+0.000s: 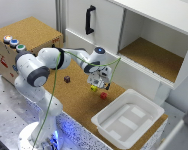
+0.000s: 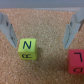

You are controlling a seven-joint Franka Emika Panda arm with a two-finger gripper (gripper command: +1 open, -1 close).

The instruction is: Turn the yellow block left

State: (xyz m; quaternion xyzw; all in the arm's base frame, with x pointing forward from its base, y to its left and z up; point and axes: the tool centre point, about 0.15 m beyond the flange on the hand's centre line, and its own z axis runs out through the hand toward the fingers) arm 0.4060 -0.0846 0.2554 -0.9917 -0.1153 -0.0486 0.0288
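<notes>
On the cork-topped worktop [image 1: 79,102], the yellow block [image 1: 94,88] lay toward the far edge, below the white cabinet [image 1: 144,40], with the small red block [image 1: 103,95] just beside it on the side toward the white bin [image 1: 128,120], the two apart by a narrow strip of cork. The dark maroon block [image 1: 67,79] sat well apart on the exterior view's left, nearer the arm's shoulder. The bin occupied the worktop's end at the exterior view's right, and a cork-topped box with coloured buttons [image 1: 14,44] stood at the opposite end. The gripper [image 1: 99,80] hung directly over the yellow block, its jaws spread wide and holding nothing; in the wrist view the two fingers [image 2: 10,30] flanked the cork above both blocks, touching neither. The red block [image 2: 76,61] lay close enough to sit under one finger's side. The yellow block [image 2: 28,49] was cube-like, so no long axis showed; its top face carried dark lettering, and its edges sat slightly skewed to the line between the fingers.
</notes>
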